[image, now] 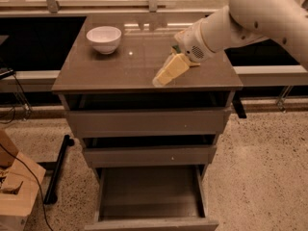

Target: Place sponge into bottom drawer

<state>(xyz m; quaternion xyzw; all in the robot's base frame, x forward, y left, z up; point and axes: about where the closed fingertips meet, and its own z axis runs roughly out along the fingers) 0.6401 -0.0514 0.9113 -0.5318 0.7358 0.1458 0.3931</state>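
Observation:
The sponge is almost wholly hidden behind my arm's white wrist; only a dark green sliver (175, 48) shows at the back right of the cabinet top (110, 73). My yellowish gripper (166, 73) hangs low over the top, just left and in front of the sponge, pointing down-left. The bottom drawer (151, 224) is pulled far out below, and its tray holds nothing that I can see.
A white bowl (104, 39) stands at the back left of the top. The two upper drawers (144, 121) stand slightly ajar. A cardboard box (14, 191) and a black bar (57, 170) are on the floor at the left.

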